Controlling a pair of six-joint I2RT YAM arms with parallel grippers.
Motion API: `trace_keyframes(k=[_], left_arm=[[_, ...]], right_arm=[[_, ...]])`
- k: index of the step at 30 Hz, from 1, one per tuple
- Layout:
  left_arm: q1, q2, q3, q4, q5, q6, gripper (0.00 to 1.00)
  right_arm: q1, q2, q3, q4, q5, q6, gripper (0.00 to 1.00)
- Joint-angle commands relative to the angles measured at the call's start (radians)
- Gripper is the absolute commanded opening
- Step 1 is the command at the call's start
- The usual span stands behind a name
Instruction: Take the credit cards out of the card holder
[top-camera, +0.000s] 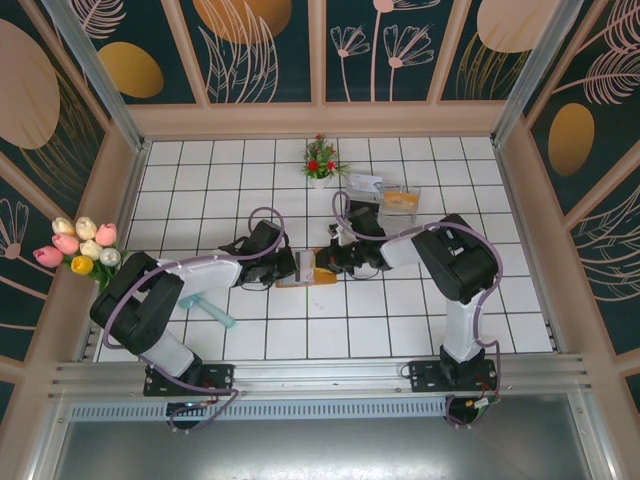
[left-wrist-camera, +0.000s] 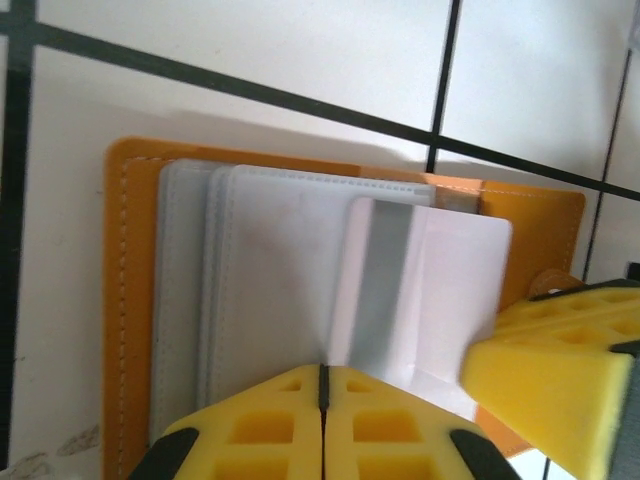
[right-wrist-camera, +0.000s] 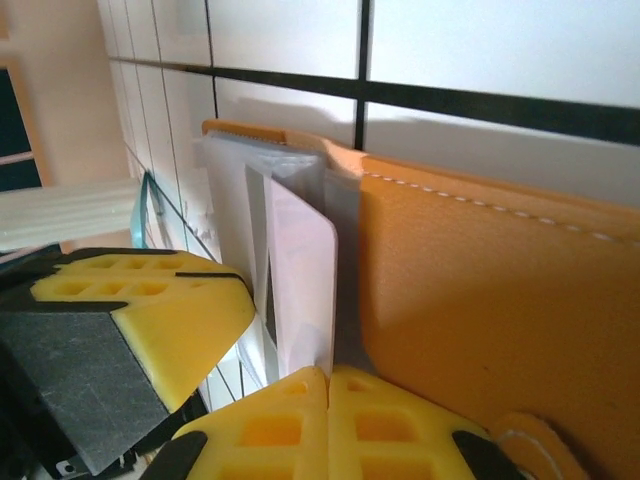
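Where it lay open at the middle of the tiled bench (top-camera: 400, 320), the card holder (top-camera: 308, 277) showed clear sleeves (left-wrist-camera: 260, 280) and a white striped card (left-wrist-camera: 440, 290). The right hand (right-wrist-camera: 328, 405) was pinched shut on that card's edge. The left hand (left-wrist-camera: 322, 405) sat closed at the sleeves' lower edge.

top cam high over the near edge, looking down across the whole table (top-camera: 400, 320), wrist cams super close, both on the card holder (left-wrist-camera: 135, 300) from opposite sides
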Motion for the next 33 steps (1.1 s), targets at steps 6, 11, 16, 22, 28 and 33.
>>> trace_keyframes(k=[6, 11, 16, 22, 28, 33], left_arm=[[0.005, -0.060, 0.030, -0.120, -0.014, 0.012, 0.22], [0.007, -0.129, 0.108, -0.087, 0.024, 0.028, 0.39], [0.034, -0.168, 0.147, -0.065, 0.092, 0.049, 0.53], [0.121, -0.227, 0.051, 0.172, 0.327, 0.013, 0.79], [0.148, -0.192, 0.052, 0.378, 0.530, -0.057, 0.81], [0.164, -0.141, 0.085, 0.438, 0.628, -0.060, 0.64]], right_arm=[[-0.065, -0.177, -0.047, -0.117, 0.001, -0.063, 0.00], [-0.077, -0.278, -0.042, -0.151, -0.008, -0.075, 0.00], [-0.100, -0.338, -0.036, -0.125, -0.036, -0.058, 0.00], [-0.145, -0.366, -0.040, 0.018, -0.131, 0.017, 0.00], [-0.166, -0.362, -0.032, 0.162, -0.240, 0.102, 0.00], [-0.186, -0.367, -0.039, 0.273, -0.328, 0.135, 0.00]])
